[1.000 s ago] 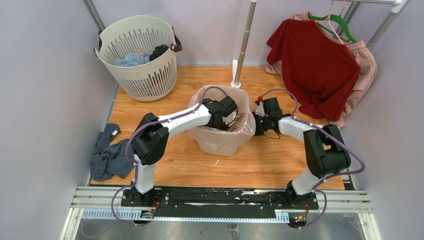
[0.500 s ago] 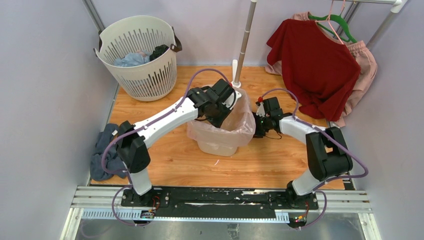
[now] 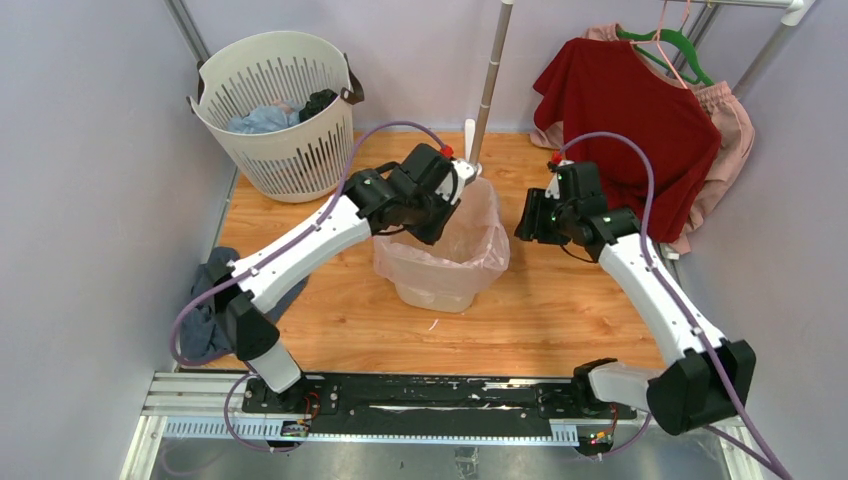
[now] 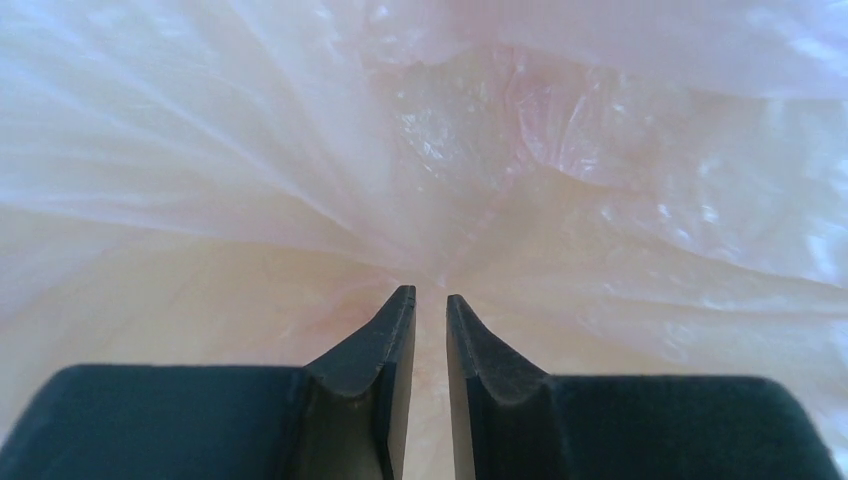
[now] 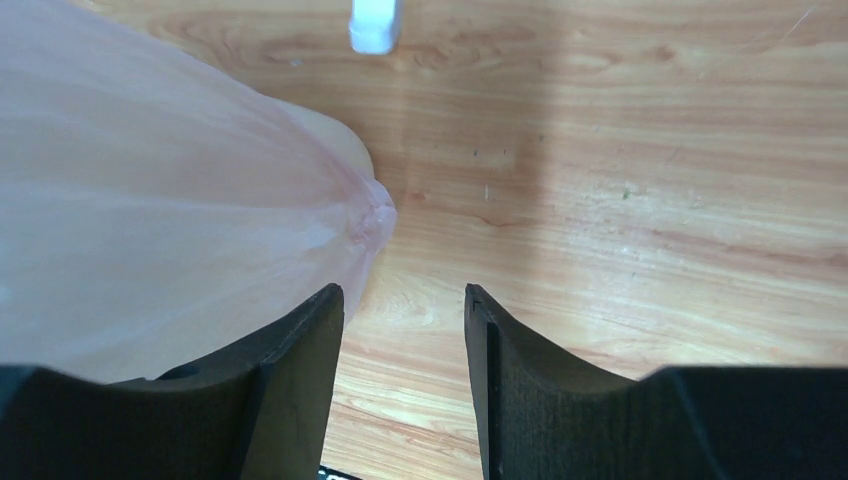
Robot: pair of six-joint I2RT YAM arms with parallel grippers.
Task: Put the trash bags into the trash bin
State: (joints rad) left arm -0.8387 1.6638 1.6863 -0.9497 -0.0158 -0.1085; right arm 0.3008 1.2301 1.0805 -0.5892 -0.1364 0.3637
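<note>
- The slotted white basket (image 3: 275,110) is standing well off to the left of the left gripper (image 4: 430,292), with clothes lying inside it.
- A blue-grey cloth (image 3: 214,316) is lying on the wooden floor (image 3: 560,320) beside the left arm's base.
- The left gripper is reaching over the far left rim of the trash bin (image 3: 438,294). Its jaws are standing only a narrow slit apart, with nothing seen clamped between them.
- The trash bag (image 4: 600,150) is filling the view just ahead of the left fingertips, its pale-pink film gathering into pleats that converge at the slit. Whether the film is touching the tips cannot be told.
- The bag is lining the bin, its edges folding outward over the rim and hanging down the walls.
- The bin is standing upright on the floor between the two grippers.
- A white pole (image 3: 489,85) is rising just beyond the bin.
- The right gripper (image 5: 405,288) is hovering just beside the bin's right side, its jaws standing apart and gripping nothing. Bare floor is showing between them.
- A bunched corner of the bag is sitting just ahead and left of the right fingertips, not touching them.
- A red shirt (image 3: 625,130) is hanging to the right of the right gripper.
</note>
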